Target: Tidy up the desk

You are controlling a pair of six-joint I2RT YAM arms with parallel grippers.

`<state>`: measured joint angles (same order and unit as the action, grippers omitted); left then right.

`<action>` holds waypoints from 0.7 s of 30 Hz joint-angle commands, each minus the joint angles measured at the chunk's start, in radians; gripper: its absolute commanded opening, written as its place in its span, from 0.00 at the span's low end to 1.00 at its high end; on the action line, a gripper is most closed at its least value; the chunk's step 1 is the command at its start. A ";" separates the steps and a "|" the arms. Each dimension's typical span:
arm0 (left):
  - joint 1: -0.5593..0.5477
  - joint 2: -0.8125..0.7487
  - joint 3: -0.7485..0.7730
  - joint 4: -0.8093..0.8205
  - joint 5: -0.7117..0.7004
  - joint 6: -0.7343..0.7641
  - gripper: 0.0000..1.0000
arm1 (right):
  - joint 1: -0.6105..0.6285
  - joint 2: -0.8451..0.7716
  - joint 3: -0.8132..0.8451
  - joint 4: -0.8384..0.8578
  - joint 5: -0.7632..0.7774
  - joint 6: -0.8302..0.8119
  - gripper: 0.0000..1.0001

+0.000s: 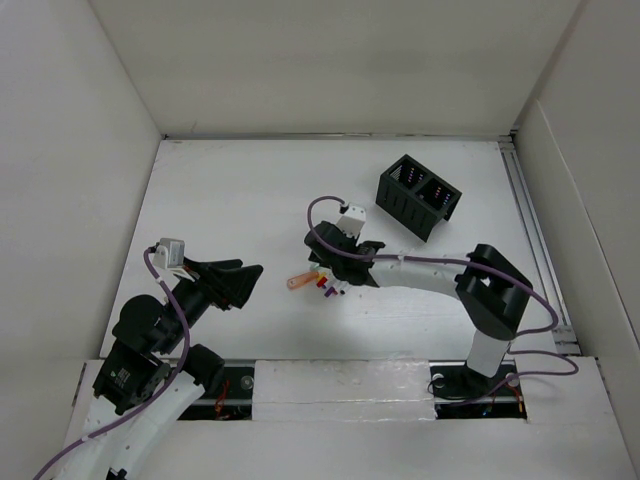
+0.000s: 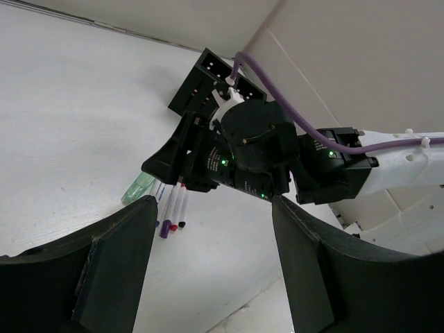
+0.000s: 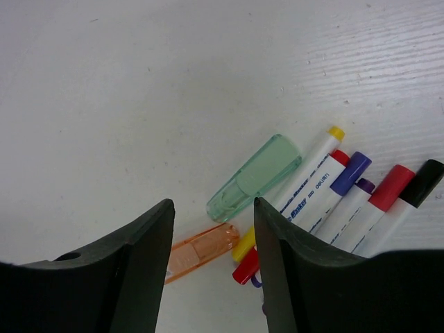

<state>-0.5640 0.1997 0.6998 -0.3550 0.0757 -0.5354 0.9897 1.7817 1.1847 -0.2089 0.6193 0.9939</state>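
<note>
The desk (image 1: 230, 200) is a white tabletop inside white walls. Near its middle lie several capped markers (image 3: 347, 201), a green translucent tube (image 3: 254, 177) and an orange translucent tube (image 3: 201, 251); the orange tube also shows in the top view (image 1: 299, 282). My right gripper (image 3: 212, 202) is open and hovers low over the tubes, the orange one between its fingers, not gripped. In the top view the right gripper (image 1: 322, 272) partly covers the markers. My left gripper (image 1: 245, 283) is open and empty, left of the pile, pointing at it.
A black two-compartment organizer box (image 1: 417, 195) stands at the back right, also in the left wrist view (image 2: 201, 87). A thin metal rail (image 1: 530, 230) runs along the desk's right side. White panel walls enclose the desk.
</note>
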 commanded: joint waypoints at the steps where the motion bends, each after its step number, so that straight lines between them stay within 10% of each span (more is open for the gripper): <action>1: -0.005 -0.003 -0.008 0.053 0.015 0.005 0.64 | -0.006 -0.009 -0.004 0.011 -0.006 0.069 0.55; 21: -0.005 0.006 -0.008 0.053 0.015 0.006 0.64 | -0.036 0.131 0.046 0.014 -0.020 0.103 0.49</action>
<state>-0.5640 0.1997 0.6994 -0.3550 0.0780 -0.5354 0.9627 1.8977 1.1965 -0.2230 0.6010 1.0885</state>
